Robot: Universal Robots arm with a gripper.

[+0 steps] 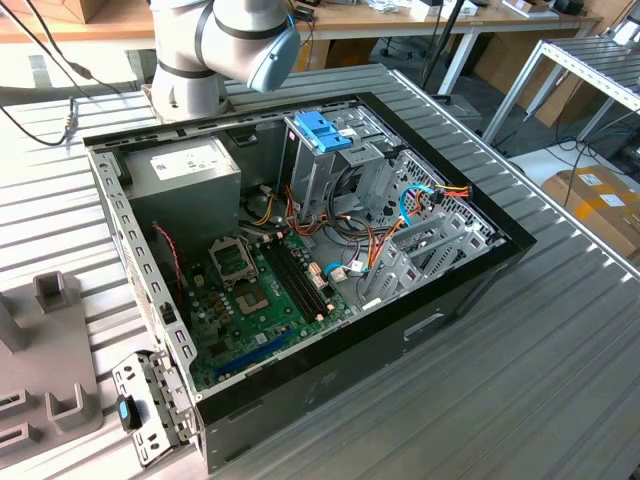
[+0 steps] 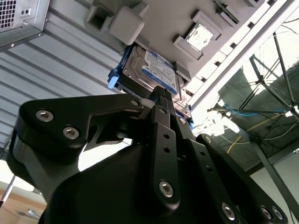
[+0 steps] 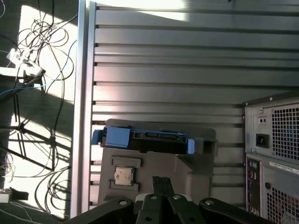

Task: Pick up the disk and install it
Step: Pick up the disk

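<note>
The disk (image 2: 156,70) is a silver-grey drive with a white, blue-banded label and blue side rails. It rests in a slot of a grey fixture (image 2: 154,21) on the ribbed metal table. In the first wrist view the disk (image 3: 156,137) is seen edge-on at the far side of the fixture (image 3: 191,168). My gripper (image 2: 161,92) hovers over the fixture close to the disk, its two black fingers pressed together with nothing between them. In the first wrist view the gripper (image 3: 162,179) sits over the fixture, short of the disk.
The open computer case (image 1: 450,300) lies on the table, with a metal drive cage topped by a blue handle (image 1: 325,130), a grey power supply (image 1: 185,170) and a green motherboard (image 1: 260,290). The case's rear panel (image 3: 273,154) stands beside the fixture. A processor chip (image 3: 124,176) sits in a fixture pocket. The table edge (image 3: 81,116) runs close by.
</note>
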